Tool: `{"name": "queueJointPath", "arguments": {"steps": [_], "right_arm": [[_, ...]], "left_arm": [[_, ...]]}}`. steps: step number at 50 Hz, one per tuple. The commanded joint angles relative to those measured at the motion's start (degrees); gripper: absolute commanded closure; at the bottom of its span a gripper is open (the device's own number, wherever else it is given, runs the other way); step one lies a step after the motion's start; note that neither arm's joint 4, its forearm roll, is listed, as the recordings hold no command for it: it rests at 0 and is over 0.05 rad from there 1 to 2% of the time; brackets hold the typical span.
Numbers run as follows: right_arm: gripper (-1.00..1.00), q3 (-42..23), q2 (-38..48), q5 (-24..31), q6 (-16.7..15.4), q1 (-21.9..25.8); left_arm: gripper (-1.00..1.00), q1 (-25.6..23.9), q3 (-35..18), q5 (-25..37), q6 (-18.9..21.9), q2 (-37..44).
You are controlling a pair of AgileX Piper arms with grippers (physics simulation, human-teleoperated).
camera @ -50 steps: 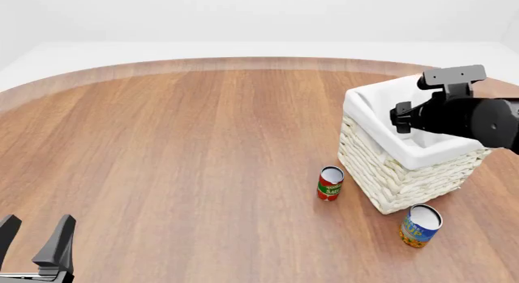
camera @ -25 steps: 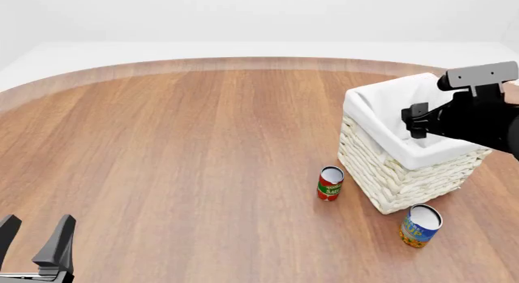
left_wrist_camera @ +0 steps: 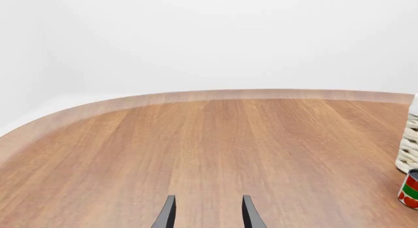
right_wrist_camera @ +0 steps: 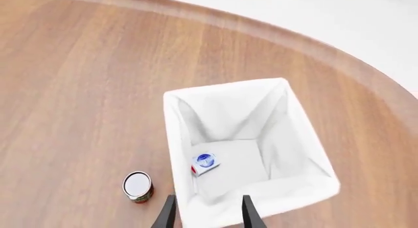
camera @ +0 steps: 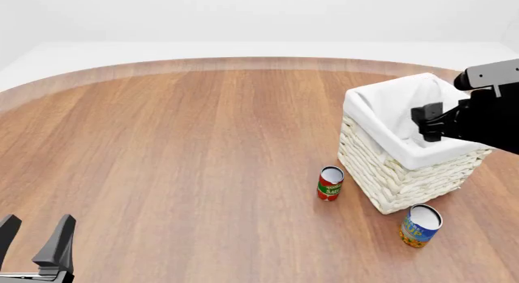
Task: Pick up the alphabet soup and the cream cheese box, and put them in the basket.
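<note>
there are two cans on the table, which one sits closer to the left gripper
The slimmer red-and-green can, standing left of the basket. The alphabet soup, blue and orange-yellow, stands farther right, so farther from the left gripper.

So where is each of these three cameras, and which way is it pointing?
Front view: fixed above and behind, looking down the table; shows the left gripper and the right arm.
Left wrist view: low, facing across bare wood; its fingertips show.
Right wrist view: high, looking into the basket at the cream cheese box.
All three share the red-and-green can.
</note>
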Motion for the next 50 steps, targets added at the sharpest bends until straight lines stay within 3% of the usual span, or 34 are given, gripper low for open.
{"name": "queueJointPath", "arguments": {"steps": [1,22,32,50], "right_arm": [[-1.0,-0.11,-1.96,1.58,-1.89,-0.11],[-1.0,2.0,-3.58,0.78,-1.97,0.0],[-1.0,1.35,-8.3,5.33,-1.67,-0.74],[-1.0,5.72,-17.12,10.69,-0.15,-1.15]], "left_arm": [[-1.0,0.0,-0.01,0.04,0.0,-0.04],[-1.0,0.01,-0.01,0.04,-0.02,-0.04],[-1.0,0.01,-0.01,0.04,0.0,-0.06],[-1.0,0.01,0.0,-0.42,-0.02,0.42]]}}
